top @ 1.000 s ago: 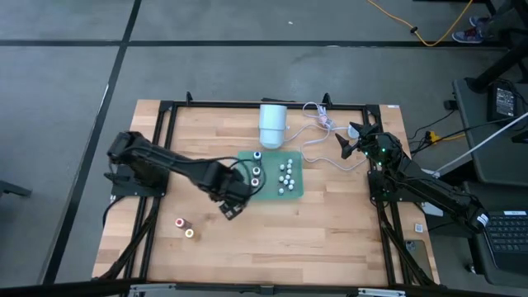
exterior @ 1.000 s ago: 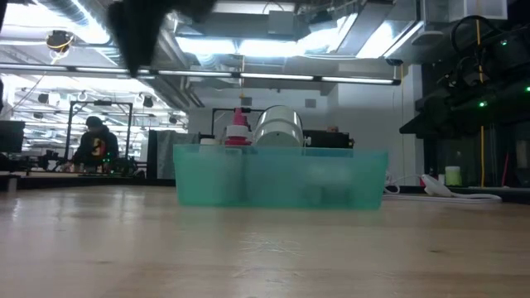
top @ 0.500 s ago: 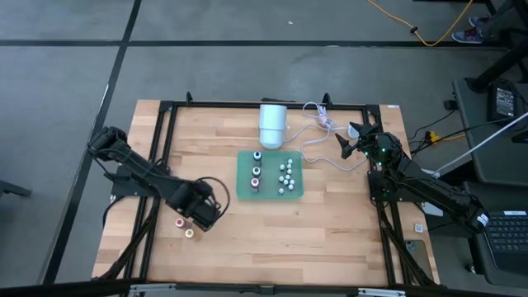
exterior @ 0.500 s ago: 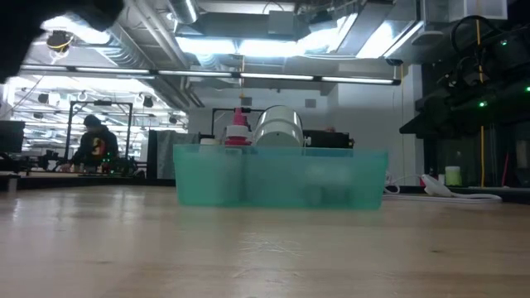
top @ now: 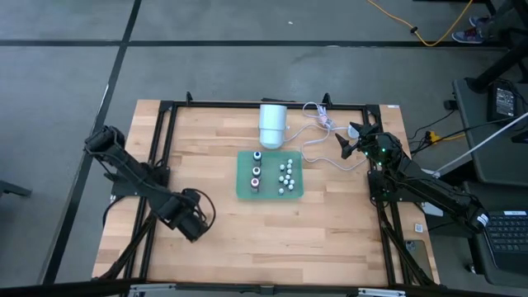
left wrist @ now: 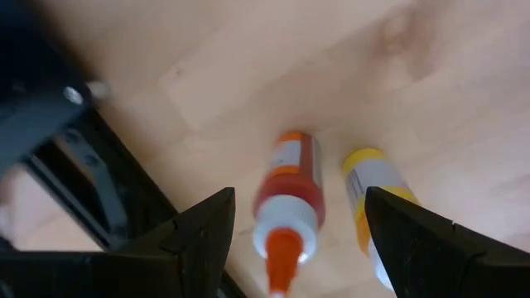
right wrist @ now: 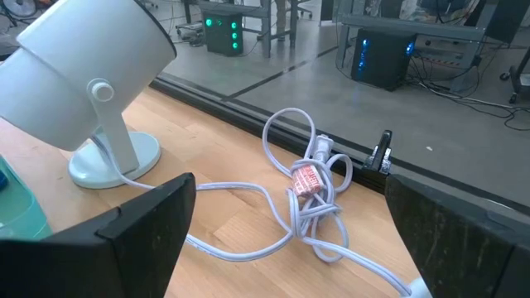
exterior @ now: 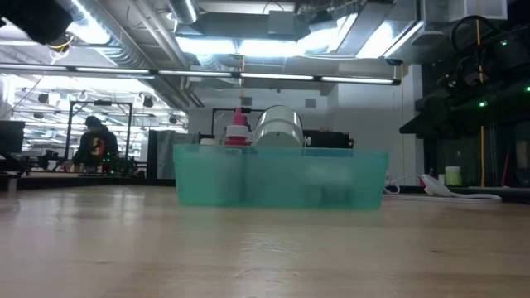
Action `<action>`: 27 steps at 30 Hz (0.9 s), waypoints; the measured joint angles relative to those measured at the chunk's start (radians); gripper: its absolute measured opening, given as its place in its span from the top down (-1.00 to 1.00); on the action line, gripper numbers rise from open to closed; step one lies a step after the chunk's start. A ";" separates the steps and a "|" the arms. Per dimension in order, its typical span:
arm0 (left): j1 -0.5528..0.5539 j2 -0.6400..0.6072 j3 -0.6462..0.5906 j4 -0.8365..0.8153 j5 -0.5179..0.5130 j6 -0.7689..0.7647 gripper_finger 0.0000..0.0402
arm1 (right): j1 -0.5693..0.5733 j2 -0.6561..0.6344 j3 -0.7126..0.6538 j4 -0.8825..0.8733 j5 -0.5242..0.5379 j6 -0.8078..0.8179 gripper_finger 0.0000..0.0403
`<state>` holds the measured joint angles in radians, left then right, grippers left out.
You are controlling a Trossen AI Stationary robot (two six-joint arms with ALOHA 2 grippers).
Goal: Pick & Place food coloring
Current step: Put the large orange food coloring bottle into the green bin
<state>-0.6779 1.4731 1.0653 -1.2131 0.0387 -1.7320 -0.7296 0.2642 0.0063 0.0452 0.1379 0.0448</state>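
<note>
**Left gripper poised over two bottles on the bare wood**

I have the left gripper [top: 191,224] down near the front-left part of the table [top: 330,223], well apart from the green tray [top: 297,191] in the middle. Through its wrist camera I see the two dark fingers [left wrist: 199,236] spread apart, nothing pinched between them. Standing on the wood between those fingers is the orange-topped bottle [left wrist: 287,207], and just beside it the yellow-topped bottle [left wrist: 374,192], partly behind the other finger. The two bottles stand close together but I cannot tell whether they touch. From overhead the gripper covers both, so I only see them through the wrist camera.

The rest of the food coloring sits in the tray: three bottles in a row along its left side, a blue-topped one [top: 257,155] farthest back, a white-topped one [top: 256,172] in the middle and a red-topped one [top: 254,184] nearest the front. A cluster of small white caps [top: 285,176] fills the tray's right half.

Behind the tray stands a white lamp [top: 273,124], with a coiled white cable [top: 316,132] beside it. The right gripper [top: 353,142] waits at the back-right corner, fingers [right wrist: 153,223] wide apart and empty. From table height I see a person [exterior: 93,145] seated far off in the room.
</note>
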 joint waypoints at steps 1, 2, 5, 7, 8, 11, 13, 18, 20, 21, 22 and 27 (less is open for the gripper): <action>-0.007 0.000 -0.010 0.019 0.007 -0.011 -0.31 | 0.000 0.000 0.000 0.000 0.000 0.000 -0.95; -0.013 0.000 -0.020 0.035 0.010 -0.023 -0.31 | 0.000 0.000 0.000 0.000 0.000 0.000 -0.95; -0.032 0.000 -0.030 0.063 0.012 -0.060 -0.31 | 0.000 0.000 0.000 0.000 0.000 0.000 -0.95; -0.039 0.000 -0.030 0.059 0.013 -0.073 -0.31 | 0.000 0.000 0.000 0.000 0.000 0.000 -0.95; -0.041 0.000 -0.031 0.058 0.013 -0.077 -0.31 | 0.000 0.000 0.000 0.000 0.000 0.000 -0.95; -0.042 0.000 -0.031 0.051 0.019 -0.083 -0.31 | 0.000 0.000 0.000 0.000 0.000 0.000 -0.95; -0.041 0.000 -0.031 0.049 0.021 -0.088 -0.31 | 0.000 0.000 0.000 0.000 0.000 0.000 -0.95; -0.042 0.001 -0.031 0.049 0.029 -0.088 -0.30 | 0.000 0.000 0.000 0.000 0.000 0.000 -0.95; -0.042 0.001 -0.031 0.044 0.034 -0.088 -0.27 | 0.000 0.000 0.000 0.000 0.000 0.000 -0.95; -0.042 0.001 -0.031 0.039 0.035 -0.088 -0.24 | 0.000 0.000 0.000 0.000 0.000 0.000 -0.95; -0.042 0.001 -0.031 0.037 0.035 -0.088 -0.21 | 0.000 0.000 0.000 0.000 0.000 0.000 -0.95; -0.042 0.002 -0.031 0.034 0.035 -0.088 -0.03 | 0.000 0.000 0.000 0.000 0.000 0.000 -0.95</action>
<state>-0.7197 1.4746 1.0348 -1.1793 0.0734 -1.8202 -0.7296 0.2642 0.0063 0.0453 0.1379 0.0448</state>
